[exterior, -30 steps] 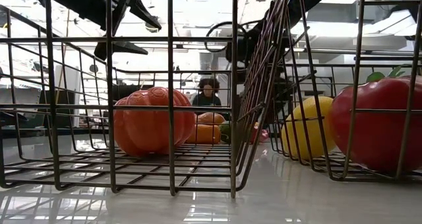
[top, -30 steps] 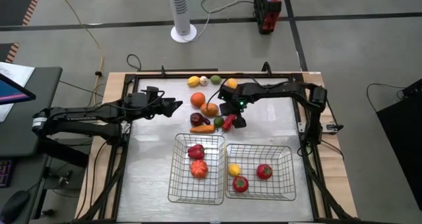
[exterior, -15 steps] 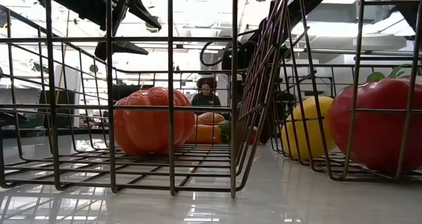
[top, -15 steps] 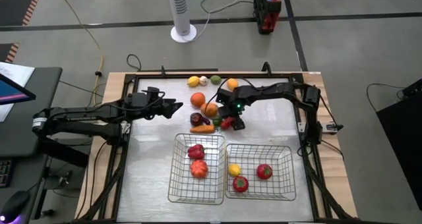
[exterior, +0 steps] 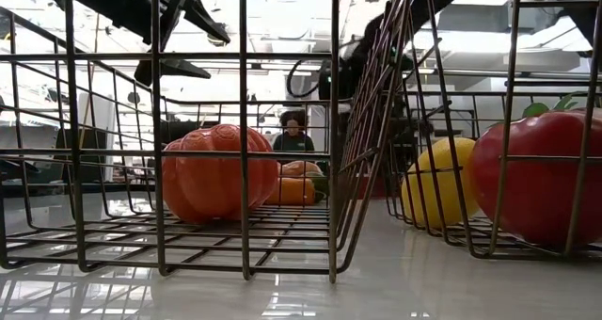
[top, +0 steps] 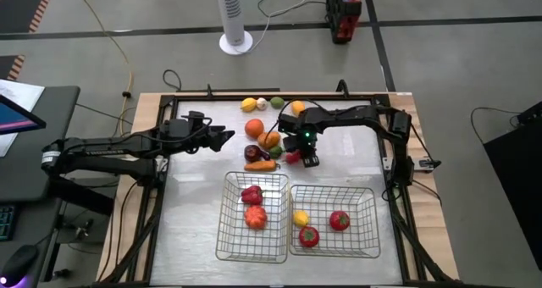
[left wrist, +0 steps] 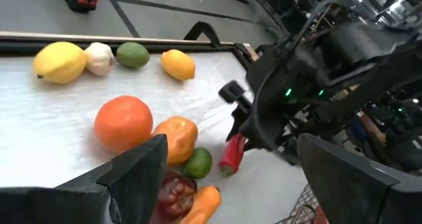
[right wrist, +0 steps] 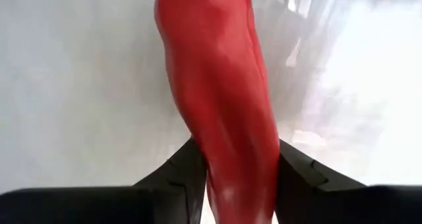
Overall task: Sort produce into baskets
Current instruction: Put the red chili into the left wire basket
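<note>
The long red pepper (right wrist: 221,105) is gripped by the closed right end effector (top: 302,157) near the tabletop (top: 195,203) centre, crowded by a lime (left wrist: 197,163), orange (left wrist: 123,122) and carrot (left wrist: 200,205). The left end effector (top: 225,136) is held open nearby.

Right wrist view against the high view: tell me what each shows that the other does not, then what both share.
Only the right wrist view shows the grip up close: the two dark fingers pressed against either side of the long glossy red pepper.

Only the high view shows the two silver wire-mesh baskets, already holding red, orange and yellow produce, the loose cluster around the round orange fruit, and the left gripper open beside that cluster.

Both show the right gripper shut on the pepper over the pale table.
</note>
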